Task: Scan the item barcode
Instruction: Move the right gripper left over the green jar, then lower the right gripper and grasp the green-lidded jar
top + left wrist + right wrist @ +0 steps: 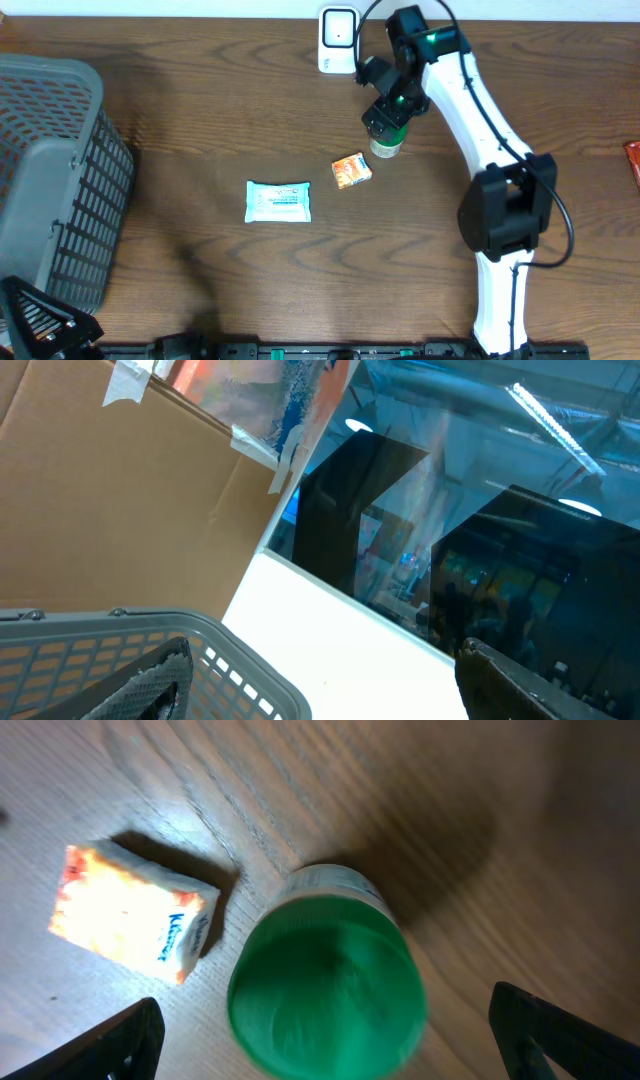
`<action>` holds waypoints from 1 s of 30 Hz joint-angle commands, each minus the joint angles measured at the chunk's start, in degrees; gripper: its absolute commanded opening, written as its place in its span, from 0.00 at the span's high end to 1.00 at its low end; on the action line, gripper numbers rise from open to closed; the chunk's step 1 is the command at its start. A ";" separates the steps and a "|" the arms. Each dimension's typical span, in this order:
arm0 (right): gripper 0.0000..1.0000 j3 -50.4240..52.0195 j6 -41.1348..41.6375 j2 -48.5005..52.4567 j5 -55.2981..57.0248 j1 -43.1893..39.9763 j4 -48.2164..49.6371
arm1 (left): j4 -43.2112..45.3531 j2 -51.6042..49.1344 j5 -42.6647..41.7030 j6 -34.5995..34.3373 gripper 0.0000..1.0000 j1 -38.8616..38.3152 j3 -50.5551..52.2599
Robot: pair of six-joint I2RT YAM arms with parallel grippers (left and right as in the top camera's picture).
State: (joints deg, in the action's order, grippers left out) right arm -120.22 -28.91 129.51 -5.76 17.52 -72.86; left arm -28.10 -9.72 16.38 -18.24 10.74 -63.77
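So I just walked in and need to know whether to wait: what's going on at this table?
The right gripper hangs open directly over a green-capped bottle standing on the table, a finger on each side, not closed on it. An orange packet lies just beside the bottle, a blue-and-white packet further left. The white scanner stands at the far edge, with no item at it yet. The left gripper sits open by the grey basket, holding nothing.

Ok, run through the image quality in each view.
Overhead: sharp, evenly lit. Right wrist: the green-capped bottle is blurred, close to the lens; the orange packet is washed out by glare. Left wrist: the white surface beyond the basket is blown out.
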 commanded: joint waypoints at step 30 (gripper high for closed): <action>0.17 -0.72 8.59 10.34 3.37 0.63 0.74 | 0.07 0.66 -0.92 -0.52 0.16 -0.22 0.17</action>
State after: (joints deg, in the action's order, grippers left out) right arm -120.22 -21.91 139.13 -2.92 17.63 -72.27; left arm -28.14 -9.72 16.38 -18.24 10.74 -63.77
